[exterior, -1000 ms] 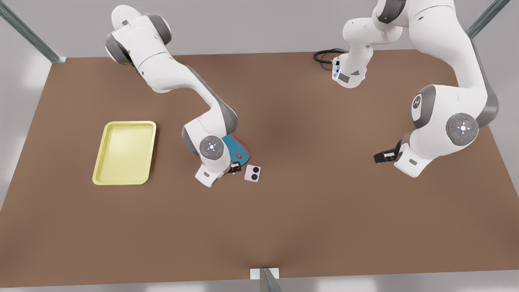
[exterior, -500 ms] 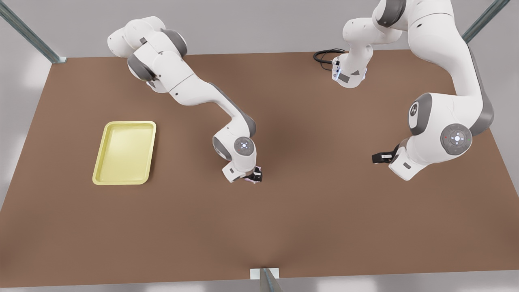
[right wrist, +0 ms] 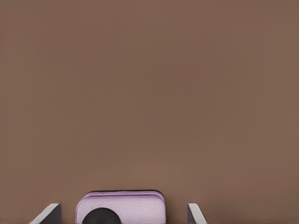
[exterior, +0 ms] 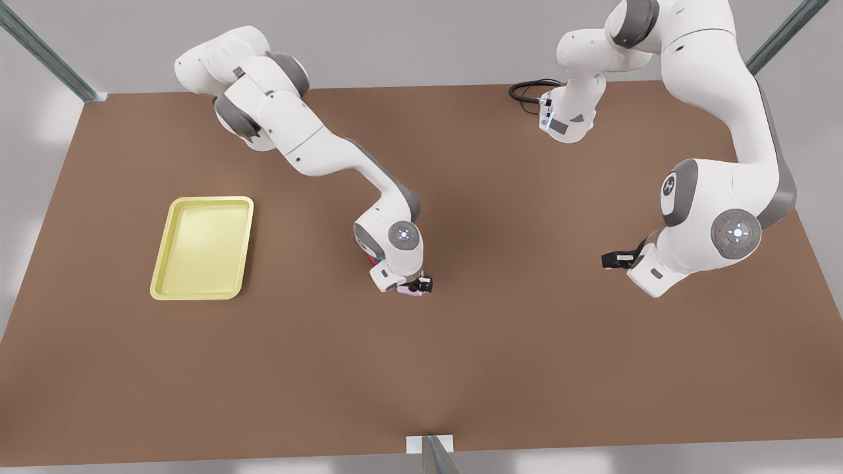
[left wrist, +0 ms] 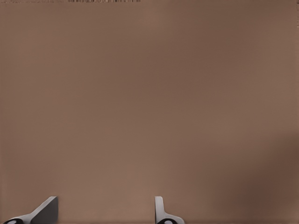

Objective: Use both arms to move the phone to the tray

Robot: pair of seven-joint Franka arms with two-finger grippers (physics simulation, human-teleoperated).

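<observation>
Your right tool is straddling the phone, fingers spread; your left tool is waiting, spread, above the desk.

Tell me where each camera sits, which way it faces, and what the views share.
Front view: high above the table, looking down on both arms and the tray.
Left wrist view: on the waiting arm, facing bare table; left gripper open.
Right wrist view: on the central arm; right gripper straddles the phone.
Shared: the phone also appears in the front view.
</observation>
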